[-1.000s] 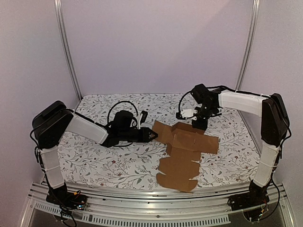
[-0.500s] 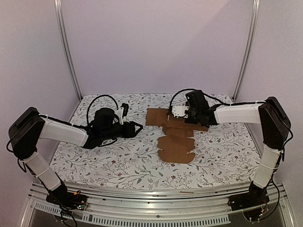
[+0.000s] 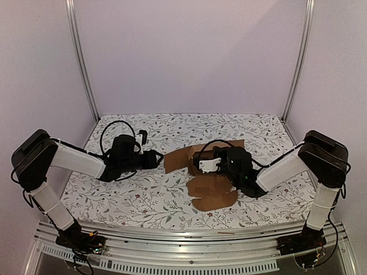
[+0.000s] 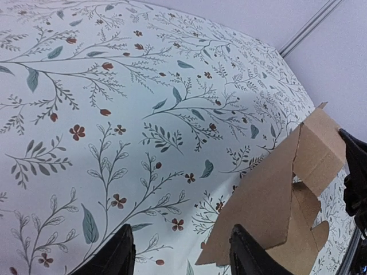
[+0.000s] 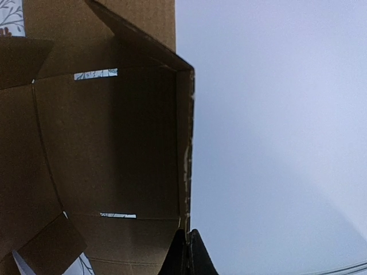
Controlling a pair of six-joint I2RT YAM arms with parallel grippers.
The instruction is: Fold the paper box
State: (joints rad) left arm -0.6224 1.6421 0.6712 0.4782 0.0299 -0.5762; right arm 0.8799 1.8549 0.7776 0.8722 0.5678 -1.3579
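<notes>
The right gripper (image 5: 187, 255) is pinching shut on the edge of one raised wall of the paper box (image 3: 213, 193), so the half-formed carton is sitting right at its fingertips, with its hollow opening off to one side of them. Inside that hollow, bare brown panels, a loose flap and two narrow slits are showing, and the floral cloth (image 4: 114, 114) is peeking through the slits. The left gripper (image 4: 182, 259) is standing with its fingers spread and is holding nothing. A slanting side flap of the box is rising just ahead of it. Whether the flap is touching a finger I cannot tell.
</notes>
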